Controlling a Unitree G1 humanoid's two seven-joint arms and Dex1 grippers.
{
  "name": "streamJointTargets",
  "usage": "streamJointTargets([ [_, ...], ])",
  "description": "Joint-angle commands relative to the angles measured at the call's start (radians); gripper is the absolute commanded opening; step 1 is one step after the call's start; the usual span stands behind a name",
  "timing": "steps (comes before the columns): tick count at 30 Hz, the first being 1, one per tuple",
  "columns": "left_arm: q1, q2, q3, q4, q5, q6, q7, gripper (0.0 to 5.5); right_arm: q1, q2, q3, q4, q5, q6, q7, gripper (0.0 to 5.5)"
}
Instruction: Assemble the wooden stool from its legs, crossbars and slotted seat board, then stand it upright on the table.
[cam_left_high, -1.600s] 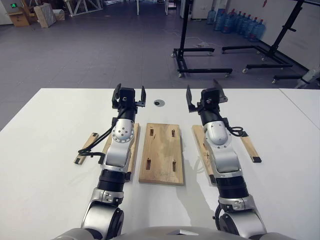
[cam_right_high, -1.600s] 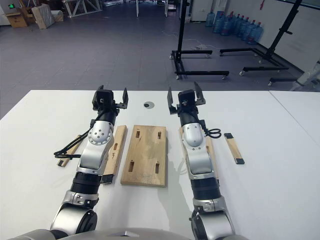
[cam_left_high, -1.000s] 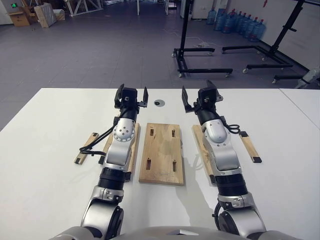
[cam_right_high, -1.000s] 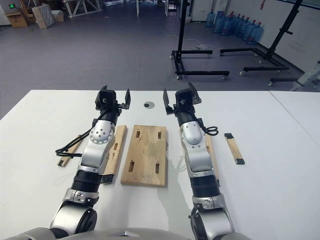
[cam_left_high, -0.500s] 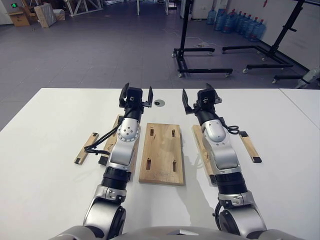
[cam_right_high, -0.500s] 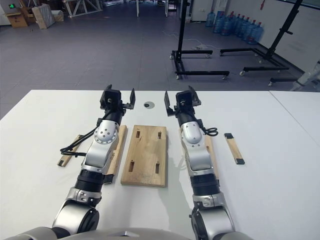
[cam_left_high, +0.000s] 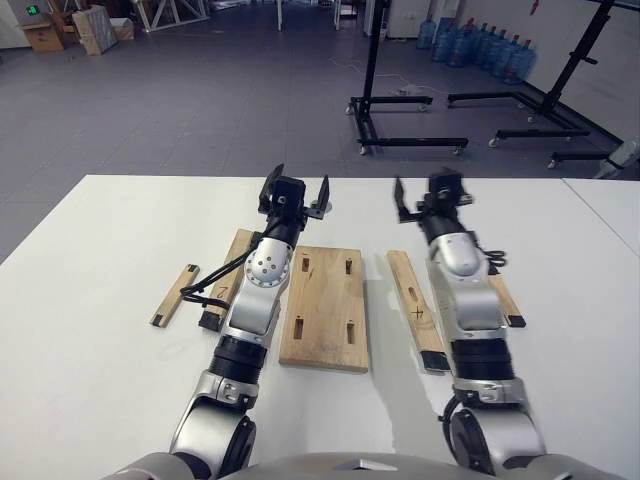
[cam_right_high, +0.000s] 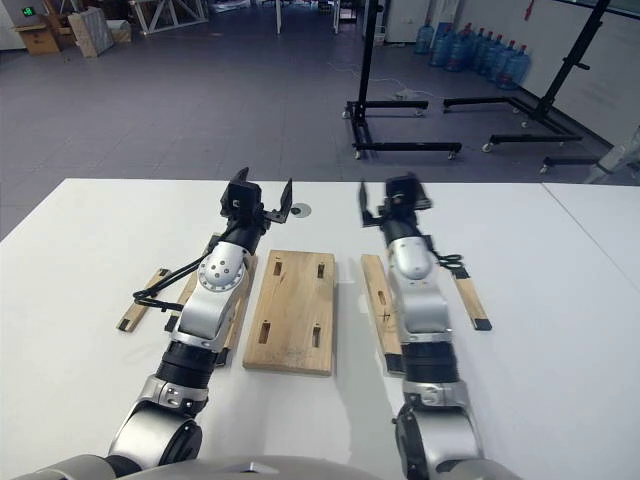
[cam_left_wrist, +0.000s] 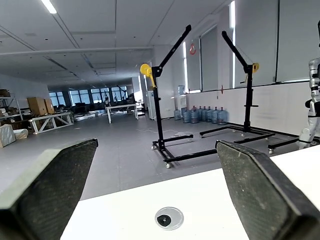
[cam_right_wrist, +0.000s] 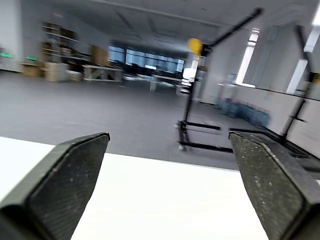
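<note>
The seat board (cam_left_high: 323, 307) lay flat in the middle of the white table (cam_left_high: 80, 380), lengthwise away from the robot, and the other parts were set out in a row either side of it, probably so that each arm had its own share within reach. The board was a pale rectangle with visible grain and four short dark slots, two near its far end and two near its near end, all unfilled. Just to its left ran two long pieces (cam_left_high: 236, 255), partly under the left forearm, with the left short piece (cam_left_high: 170, 303) a little farther out. To its right lay a long piece (cam_left_high: 410, 295), black-capped at the near end, then another under the right forearm, and beyond that the right short piece (cam_right_high: 470, 302). The longer four looked like legs and the shorter two like crossbars. None was joined to another, so assembly had not begun. The left gripper (cam_left_high: 300, 185) hung above the board's far left corner, the right gripper (cam_left_high: 432, 188) beyond the far ends of the right long pieces, both empty with fingers spread wide, seemingly poised for a first pick. A small round grommet (cam_right_high: 301, 211) sat in the table between them.
</note>
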Motion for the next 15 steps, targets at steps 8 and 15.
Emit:
streamJointTargets([
  [8, 0.084, -0.023, 0.008, -0.052, 0.028, 0.016, 0.08, 4.33, 0.184, -0.366, -0.287, 0.253, 0.246, 0.239, 0.356, 4.39],
  [15, 0.099, -0.029, 0.0, -0.07, 0.031, 0.02, 0.087, 4.33, 0.379, -0.281, -0.252, 0.165, 0.267, 0.317, 0.336, 4.39],
])
